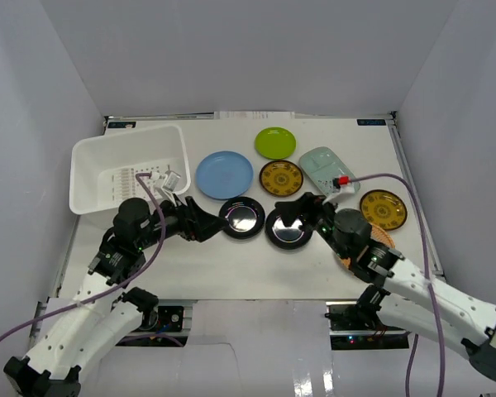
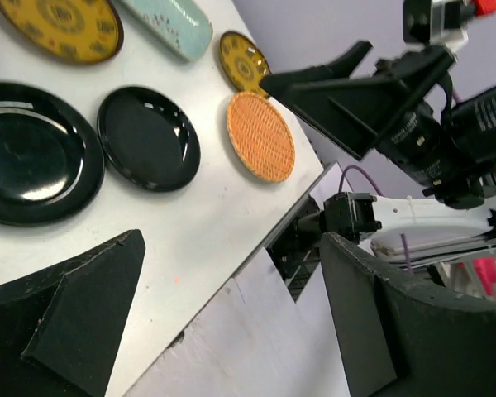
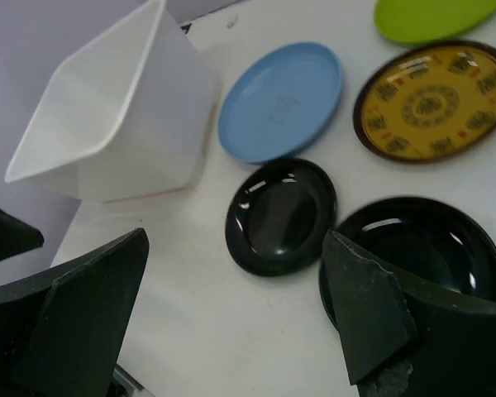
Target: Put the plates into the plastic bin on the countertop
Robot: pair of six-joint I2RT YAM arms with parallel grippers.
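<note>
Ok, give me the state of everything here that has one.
White rectangular plastic bin, upright, no plates inside.
Eight small plates, black, gold-patterned, blue, green, mint, tan woven, flat on white countertop, unstacked.
Left gripper, open, empty.
Right gripper, open, empty.

The right arm (image 1: 413, 285) hides most of the tan woven plate (image 1: 383, 240); the right wrist view crops the lime plate (image 3: 434, 16).

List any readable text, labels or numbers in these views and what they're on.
None is legible.
blue plate: stamped mark at centre, too blurred to read.
gold-and-black plate: ornamental motifs, no readable words.
small dark labels at the far edge of the countertop: too small to read.
</note>
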